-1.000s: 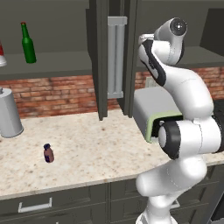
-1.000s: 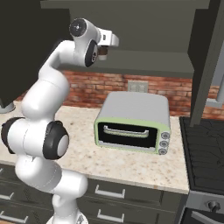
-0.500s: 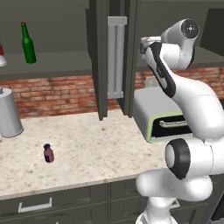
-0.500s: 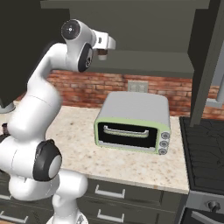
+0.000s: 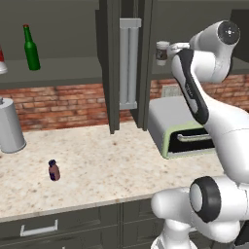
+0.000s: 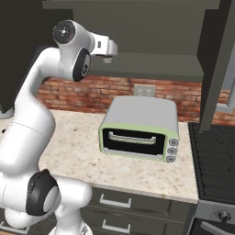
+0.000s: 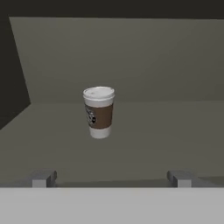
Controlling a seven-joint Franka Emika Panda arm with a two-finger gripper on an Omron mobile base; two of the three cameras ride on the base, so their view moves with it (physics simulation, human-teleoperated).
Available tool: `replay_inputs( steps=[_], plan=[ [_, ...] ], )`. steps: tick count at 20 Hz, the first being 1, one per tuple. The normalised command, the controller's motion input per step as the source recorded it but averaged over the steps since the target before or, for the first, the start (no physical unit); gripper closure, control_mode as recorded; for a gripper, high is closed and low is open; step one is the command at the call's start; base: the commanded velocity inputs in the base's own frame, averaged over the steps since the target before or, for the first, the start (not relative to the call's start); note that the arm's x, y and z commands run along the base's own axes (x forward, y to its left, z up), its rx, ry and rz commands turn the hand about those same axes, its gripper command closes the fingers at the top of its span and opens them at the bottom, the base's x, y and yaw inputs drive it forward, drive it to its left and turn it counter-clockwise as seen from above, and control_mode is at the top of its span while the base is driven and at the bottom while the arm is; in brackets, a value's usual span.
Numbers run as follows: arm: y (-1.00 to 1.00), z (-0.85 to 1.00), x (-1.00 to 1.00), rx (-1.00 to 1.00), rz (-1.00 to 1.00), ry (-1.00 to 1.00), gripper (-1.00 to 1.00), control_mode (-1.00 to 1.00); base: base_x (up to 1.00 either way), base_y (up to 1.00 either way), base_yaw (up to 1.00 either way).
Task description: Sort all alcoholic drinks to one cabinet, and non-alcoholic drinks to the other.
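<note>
Matt paper coffee cup [image 7: 99, 112], glossy green glass bottle [image 5: 31, 48], speckled stone counter [image 5: 97, 170]

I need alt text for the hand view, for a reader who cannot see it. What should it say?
A white-lidded paper coffee cup with a brown sleeve stands upright on the dark grey cabinet shelf, a little left of centre. The gripper has its jaws wide open at the bottom of the picture, apart from the cup and holding nothing.
</note>
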Motion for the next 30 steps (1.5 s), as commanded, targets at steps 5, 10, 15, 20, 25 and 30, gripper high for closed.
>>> replay_inputs(
  steps=[5, 10, 15, 20, 25, 30],
  plan=[
    [0.00, 0.10, -0.68, 0.00, 0.00, 0.02, -1.00, -1.00, 0.00, 0.00, 0.00],
    [0.00, 0.12, -0.66, 0.00, 0.00, 0.04, -1.00, -1.00, 0.00, 0.00, 0.00],
    [0.00, 0.06, -0.62, 0.00, 0.00, 0.05, -1.00, -1.00, 0.00, 0.00, 0.00],
    [0.06, -0.01, -0.58, 0.00, 0.00, 0.01, -1.00, -1.00, 0.00, 0.00, 0.00],
    [0.17, -0.06, -0.53, 0.00, 0.00, 0.00, -1.00, -1.00, 0.00, 0.00, 0.00],
    [0.11, -0.02, -0.49, 0.00, 0.00, 0.00, -1.00, -1.00, 0.00, 0.00, 0.00]
  ],
)
